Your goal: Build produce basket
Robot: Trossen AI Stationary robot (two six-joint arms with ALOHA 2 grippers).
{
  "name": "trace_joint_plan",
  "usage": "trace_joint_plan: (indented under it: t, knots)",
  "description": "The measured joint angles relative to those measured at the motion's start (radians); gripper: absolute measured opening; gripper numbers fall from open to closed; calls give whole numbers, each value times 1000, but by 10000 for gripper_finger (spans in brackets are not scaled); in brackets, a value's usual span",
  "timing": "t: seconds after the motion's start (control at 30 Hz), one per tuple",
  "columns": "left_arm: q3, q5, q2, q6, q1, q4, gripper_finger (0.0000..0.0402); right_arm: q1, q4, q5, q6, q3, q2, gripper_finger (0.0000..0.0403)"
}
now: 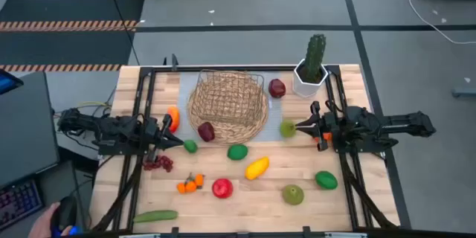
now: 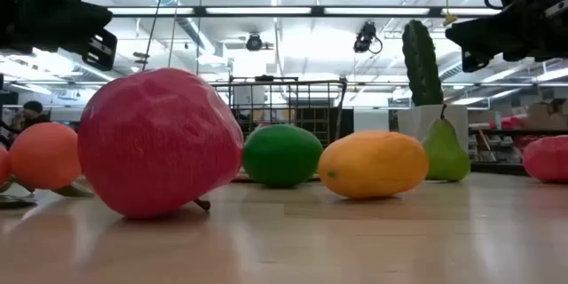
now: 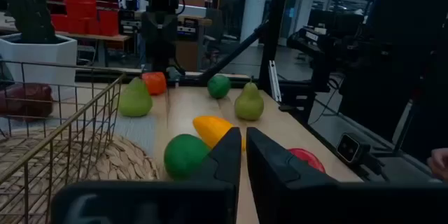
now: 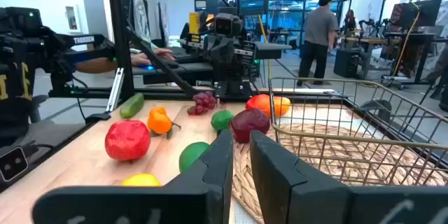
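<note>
Cucumber [image 1: 155, 216] lay nearest, alone at the near left corner of the table [image 1: 327, 208], with bare wood along the near edge to its right. Behind it ran a loose row: an orange cluster [image 1: 190, 185], a red fruit [image 1: 222, 188], a yellow fruit [image 1: 256, 167], a green pear [image 1: 293, 194] and a green oval fruit [image 1: 326, 180] toward the right, each apart from the next. Dark grapes [image 1: 159, 164] sat at the left, just near of the left gripper [image 1: 179, 143], whose fingers were pressed together on nothing. Two green fruits lay in the middle band, a small one [image 1: 190, 146] just beside that gripper's tip and a larger one [image 1: 237, 152] near the basket's rim. An orange-red piece [image 1: 173, 117] lay to the left of the basket. The basket [image 1: 228, 108] stood toward the far middle, empty inside its wire centre, with a dark red fruit [image 1: 206, 131] resting on its near rim. To its right a second pear [image 1: 288, 127] sat just ahead of the right gripper [image 1: 299, 126], slightly open and holding nothing. Another dark red fruit [image 1: 277, 88] lay at the far right of the basket, near the white cactus pot [image 1: 309, 80]. Open wood remained between the two arms, near of the basket.
</note>
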Motion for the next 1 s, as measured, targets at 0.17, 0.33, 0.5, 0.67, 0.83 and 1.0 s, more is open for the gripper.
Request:
trace_joint_plan:
  t: [0.17, 0.33, 0.5, 0.67, 0.83, 1.0]
  knots:
    - [0, 0, 0, 0, 0, 0, 33, 0, 0, 0, 0, 0, 0, 58]
    - [0, 0, 0, 0, 0, 0, 34, 0, 0, 0, 0, 0, 0, 58]
    - [0, 0, 0, 0, 0, 0, 28, 0, 0, 0, 0, 0, 0, 58]
    - [0, 0, 0, 0, 0, 0, 34, 0, 0, 0, 0, 0, 0, 58]
    - [0, 0, 0, 0, 0, 0, 35, 0, 0, 0, 0, 0, 0, 58]
    - [0, 0, 0, 0, 0, 0, 28, 0, 0, 0, 0, 0, 0, 58]
